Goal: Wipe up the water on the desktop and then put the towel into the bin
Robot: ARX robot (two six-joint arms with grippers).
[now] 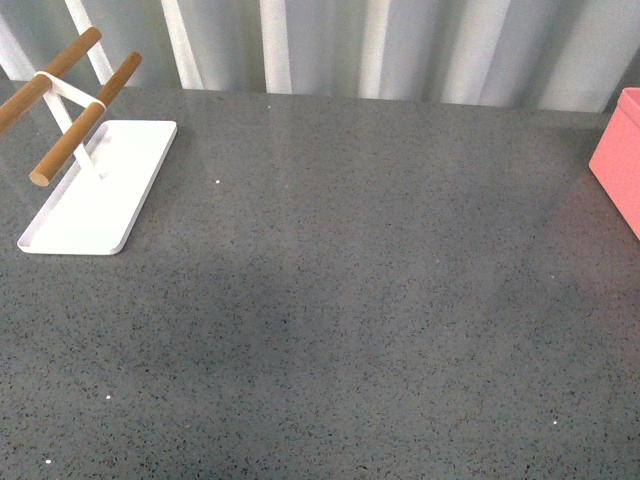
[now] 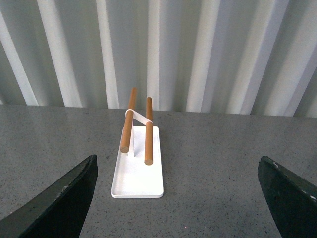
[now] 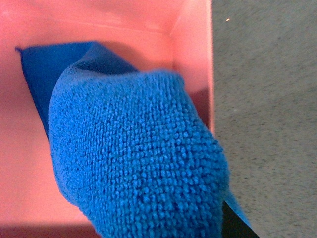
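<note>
Wiping: From my remote station, the wide dark grey speckled desk (image 1: 330, 300) showed no pooled water in the front view. A faint darker patch sat near its middle, and I could not tell whether it was damp or shadow. I judged the wipe done.
Towel: The bright royal-blue fuzzy microfibre towel (image 3: 138, 153) bulked close to the right wrist lens, above the inside of the salmon-pink smooth plastic bin (image 3: 193, 44). One flat corner reached toward the bin's far wall.
Right tool: It still gripped the towel.
Left tool (image 2: 177, 159): Its dark fingers were spread wide with nothing between them, and it faced the flat white tray (image 2: 141, 183) with its two wooden rods (image 2: 128, 129).
Left to do: I judged only the drop was outstanding. A blue edge looked to trail past the bin wall on the desk side.
Edges: The bin stood at the desk's far right and was cut by the front view's frame. The tray stood far left, well apart from it.
Open room: A broad bare stretch of desk lay between tray and bin, with a ribbed pale wall (image 1: 320, 45) closing the back.
</note>
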